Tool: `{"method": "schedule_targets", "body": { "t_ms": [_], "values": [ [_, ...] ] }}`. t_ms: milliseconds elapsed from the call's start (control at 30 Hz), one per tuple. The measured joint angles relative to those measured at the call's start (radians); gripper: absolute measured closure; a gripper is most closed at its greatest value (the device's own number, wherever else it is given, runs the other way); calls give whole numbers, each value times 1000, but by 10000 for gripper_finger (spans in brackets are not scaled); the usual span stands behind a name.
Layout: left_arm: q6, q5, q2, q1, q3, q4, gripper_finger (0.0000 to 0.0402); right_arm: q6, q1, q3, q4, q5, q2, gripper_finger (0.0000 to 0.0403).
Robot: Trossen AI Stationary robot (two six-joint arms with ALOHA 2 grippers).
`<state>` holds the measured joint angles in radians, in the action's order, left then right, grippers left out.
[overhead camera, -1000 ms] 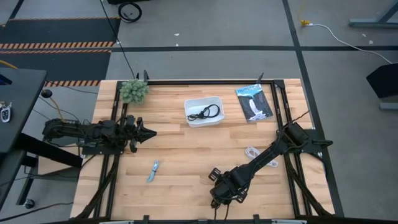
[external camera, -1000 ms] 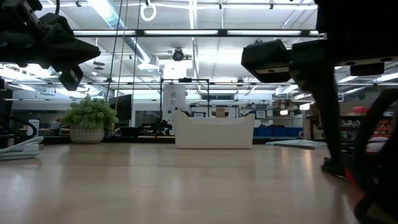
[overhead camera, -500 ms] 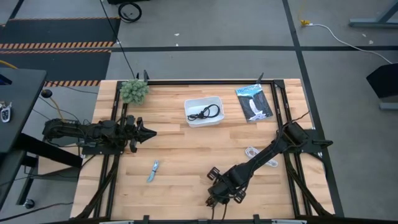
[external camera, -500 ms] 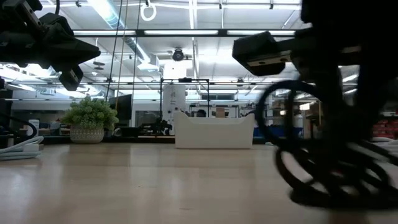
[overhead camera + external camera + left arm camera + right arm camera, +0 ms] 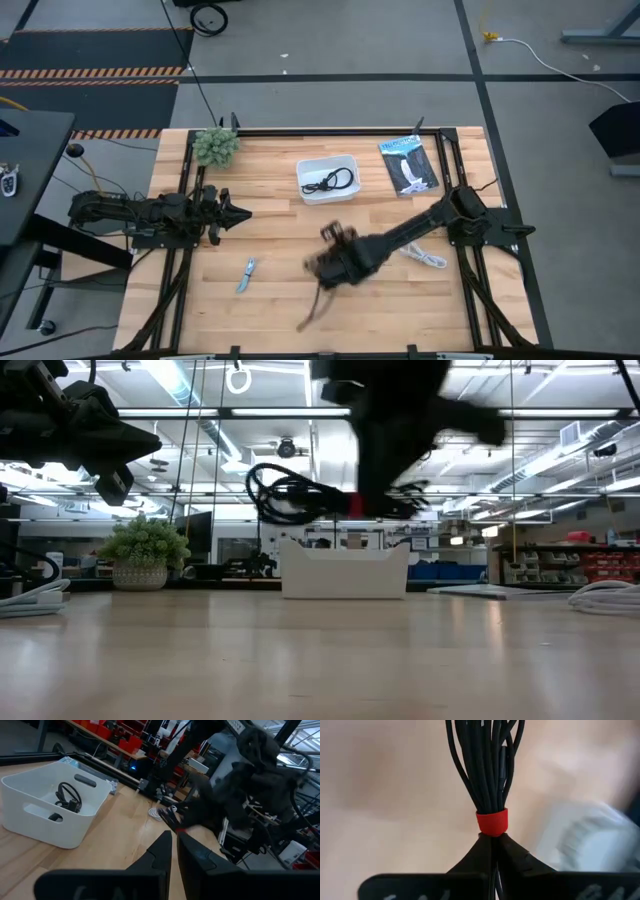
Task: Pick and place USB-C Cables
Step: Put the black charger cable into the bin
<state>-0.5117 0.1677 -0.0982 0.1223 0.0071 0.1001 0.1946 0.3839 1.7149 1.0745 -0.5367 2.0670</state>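
Note:
My right gripper [image 5: 326,262] hovers over the table's middle, shut on the black USB-C cable bundle with the red tie [image 5: 492,822]. That bundle also shows high in the low view [image 5: 290,495]. A second black cable [image 5: 331,181] lies inside the white tray [image 5: 305,170] near the far edge. The white cable [image 5: 421,253] lies on the wood under the right arm. My left gripper [image 5: 241,212] hangs over the table's left side, shut and touching nothing. My right gripper [image 5: 491,839] pinches the black bundle between its two fingers, right beside the red tie [image 5: 492,815]. The loops fan out beyond the tie [image 5: 485,755]. The bundle [image 5: 272,488] is lifted clear of the table and sticks out roughly level from the gripper.
A small potted plant [image 5: 215,146] stands at the far left corner. A flat black-and-blue packet [image 5: 408,165] lies right of the tray. A small light-blue cable bundle rests on the wood near the left arm. Black frame rails [image 5: 450,170] run along the table's sides.
My right gripper has risen from the near edge and swung toward the far edge and the tray, moving fast. The black red-tied bundle, which lay on the table by the near edge, is now lifted clear and carried along.

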Motion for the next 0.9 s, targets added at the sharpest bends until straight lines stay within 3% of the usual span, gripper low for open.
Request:
{"method": "schedule_targets", "body": {
  "t_ms": [100,200,533,667,833,900],
  "values": [
    [0,0,0,0,0,0,365,-42,-52,6,35,-212,-1,381],
    [0,0,0,0,0,0,365,-6,-113,6,73,-327,-1,380],
    [0,0,0,0,0,0,365,49,-366,5,55,-334,-1,379],
    [0,0,0,0,0,0,365,55,-450,5,26,-249,-1,378],
    [0,0,0,0,0,0,365,101,-535,5,-47,37,-1,378],
    [0,0,0,0,0,0,365,113,-556,5,-79,91,-1,377]
  ]
}}
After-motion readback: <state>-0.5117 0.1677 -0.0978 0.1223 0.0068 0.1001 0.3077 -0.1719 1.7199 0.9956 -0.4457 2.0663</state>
